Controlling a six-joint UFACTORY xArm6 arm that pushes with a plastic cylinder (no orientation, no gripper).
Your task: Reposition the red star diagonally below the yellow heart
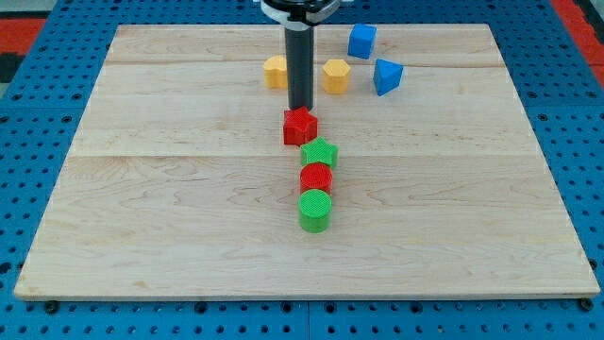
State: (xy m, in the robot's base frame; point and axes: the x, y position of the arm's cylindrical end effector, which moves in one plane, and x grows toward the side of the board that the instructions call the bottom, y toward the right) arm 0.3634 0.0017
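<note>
Near the middle of the wooden worktop [142,217], slightly toward the view's top, my tip [300,108] sits at the upper edge of the red star [300,126], touching it or just short of it; the rod hides the exact contact. There is no pincer on this arm, only the dark rod, so nothing is grasped.

The red star heads a short, close column running toward the view's bottom: the green star [320,152] just below and a little to the view's right, then the red cylinder [316,177], then the green cylinder [314,210], each touching or almost touching its neighbour.

The yellow heart [276,71] lies above the red star and to the view's left, partly behind the rod. A yellow hexagon [336,76] stands on the rod's other side, with a blue block [386,76], its shape unclear, just to the hexagon's right and a blue cube [361,41] near the worktop's top edge.

Wide bare wood stretches on the view's left and right of the column and along the bottom edge. All blocks stand well inside the worktop's edges.
</note>
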